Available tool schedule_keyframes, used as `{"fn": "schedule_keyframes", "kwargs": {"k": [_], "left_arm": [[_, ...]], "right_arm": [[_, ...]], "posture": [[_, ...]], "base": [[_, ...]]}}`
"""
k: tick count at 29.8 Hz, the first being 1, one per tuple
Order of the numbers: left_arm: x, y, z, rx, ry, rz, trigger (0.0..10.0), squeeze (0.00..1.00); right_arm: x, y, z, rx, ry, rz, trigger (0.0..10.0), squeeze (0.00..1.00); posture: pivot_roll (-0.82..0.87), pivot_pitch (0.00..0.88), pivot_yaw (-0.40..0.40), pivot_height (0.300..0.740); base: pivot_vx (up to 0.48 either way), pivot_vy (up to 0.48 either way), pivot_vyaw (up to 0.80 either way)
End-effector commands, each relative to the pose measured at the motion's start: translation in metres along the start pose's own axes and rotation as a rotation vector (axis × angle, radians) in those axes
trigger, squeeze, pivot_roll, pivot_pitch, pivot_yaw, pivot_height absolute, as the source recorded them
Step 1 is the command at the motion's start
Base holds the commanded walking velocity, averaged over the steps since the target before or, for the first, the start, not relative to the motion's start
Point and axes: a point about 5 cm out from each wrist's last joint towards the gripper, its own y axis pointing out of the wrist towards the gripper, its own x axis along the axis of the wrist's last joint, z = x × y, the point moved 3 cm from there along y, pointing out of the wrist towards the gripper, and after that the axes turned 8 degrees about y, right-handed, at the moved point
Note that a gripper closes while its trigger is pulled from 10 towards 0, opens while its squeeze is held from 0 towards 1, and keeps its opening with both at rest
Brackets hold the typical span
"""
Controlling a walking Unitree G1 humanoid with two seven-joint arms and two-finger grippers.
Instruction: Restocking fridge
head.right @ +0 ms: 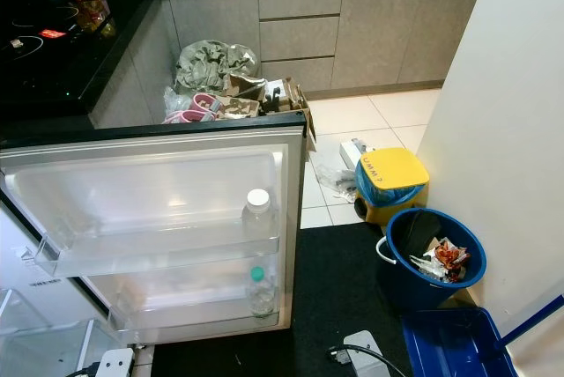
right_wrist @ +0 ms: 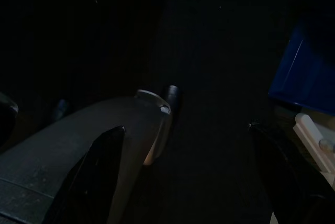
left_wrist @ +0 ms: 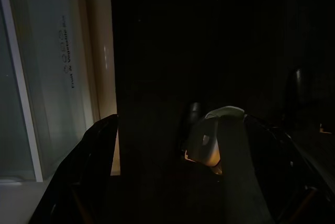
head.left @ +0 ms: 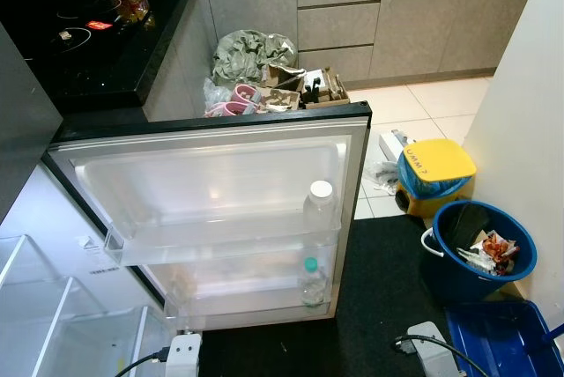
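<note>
Open white fridge door ahead and below, clear shelves facing up. White-capped clear plastic bottle upright in upper door shelf, at its right end; green-capped clear bottle upright in shelf beneath. Left gripper and right gripper hanging low in shade, fingers apart, holding nothing. Bottles forward, probably nearer right arm.

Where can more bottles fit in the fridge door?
The upper door shelf is bare left of the white-capped bottle. The lower door shelf is bare left of the green-capped bottle. Each bottle crowds its shelf's right end.
</note>
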Motion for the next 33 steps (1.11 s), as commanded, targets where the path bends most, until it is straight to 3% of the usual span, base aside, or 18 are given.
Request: {"fn": "schedule_keyframes", "kwargs": {"k": [1, 33], "left_arm": [[-0.0019, 0.0003, -0.0036, -0.012, -0.012, 0.004, 10.0, 0.0], [-0.0046, 0.0003, -0.0084, -0.039, -0.02, 0.007, 10.0, 0.0]], "right_arm": [[0.0001, 0.0004, 0.0021, 0.0, 0.009, -0.002, 10.0, 0.0], [-0.0048, 0.0004, 0.0038, 0.009, 0.013, 0.008, 10.0, 0.0]], "posture": [[-0.03, 0.0, 0.0, 0.74], [-0.03, 0.0, 0.0, 0.74]], "base": [[0.0, 0.0, 0.0], [0.0, 0.0, 0.0]]}}
